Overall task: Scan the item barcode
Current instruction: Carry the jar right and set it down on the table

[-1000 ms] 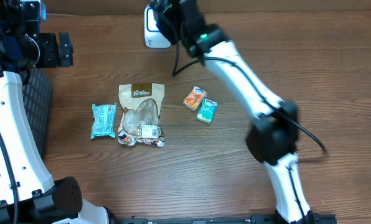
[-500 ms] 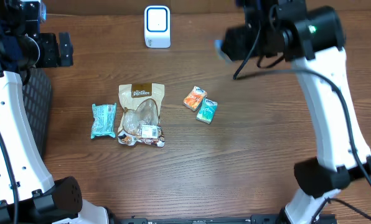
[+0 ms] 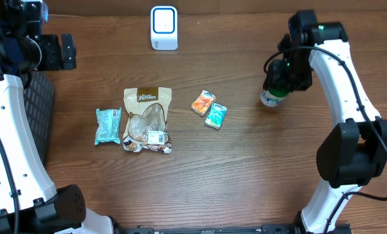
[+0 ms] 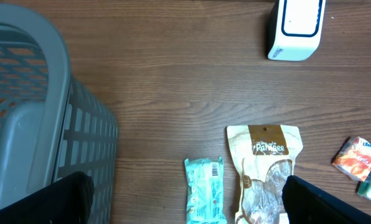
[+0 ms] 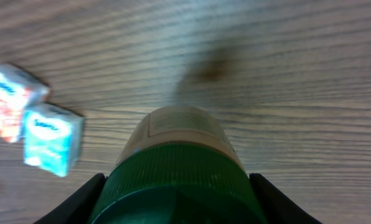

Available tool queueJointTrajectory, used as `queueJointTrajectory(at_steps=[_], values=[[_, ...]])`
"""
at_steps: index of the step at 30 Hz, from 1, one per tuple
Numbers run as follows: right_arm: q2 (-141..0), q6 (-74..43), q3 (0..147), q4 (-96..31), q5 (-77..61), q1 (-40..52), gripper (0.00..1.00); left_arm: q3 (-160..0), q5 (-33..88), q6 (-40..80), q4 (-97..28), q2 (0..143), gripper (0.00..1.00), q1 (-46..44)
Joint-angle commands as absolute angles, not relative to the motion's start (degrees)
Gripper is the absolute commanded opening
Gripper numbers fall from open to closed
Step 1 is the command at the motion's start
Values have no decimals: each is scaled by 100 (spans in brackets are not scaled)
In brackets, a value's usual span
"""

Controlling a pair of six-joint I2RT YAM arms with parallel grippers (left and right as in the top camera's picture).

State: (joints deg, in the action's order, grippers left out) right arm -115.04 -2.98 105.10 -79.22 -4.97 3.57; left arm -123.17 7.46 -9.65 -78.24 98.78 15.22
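The wood table (image 3: 200, 188) carries everything. A grey basket (image 4: 42, 130) stands at its left edge, and the left gripper (image 3: 59, 52) hangs above that side. Its fingers (image 4: 70, 199) are spread wide with nothing between them.

A tan snack pouch (image 3: 147, 121) lies flat left of centre, label up. The white scanner (image 3: 163, 27) stands at the far edge, well apart from the pouch.

The right gripper (image 3: 279, 86) is out over the right half of the table and pinches a bottle (image 3: 269, 99) by its green cap (image 5: 179, 186). One finger (image 5: 79, 202) presses each side of the cap. In the right wrist view the bottle's pale labelled body (image 5: 179, 130) points down at the wood. Whether its base touches the table cannot be told. The bottle is well apart from the scanner, off to the scanner's right and nearer the front.

A teal bar (image 3: 107, 125) lies just beside the pouch on its left. Between the pouch and the bottle sit two small packets touching each other, an orange packet (image 3: 203, 103) and a teal packet (image 3: 215, 115).
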Motion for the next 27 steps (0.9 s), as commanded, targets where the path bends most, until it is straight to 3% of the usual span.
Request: queueJointTrajectory(at_steps=[1, 27], values=[[-11493, -325, 10182, -7651, -545, 272, 40, -12433, 727, -1074, -7817, 9856, 100, 1535], [-11520, -322, 9856, -7024, 207, 185, 40, -12433, 727, -1072, -7817, 9856, 100, 1535]])
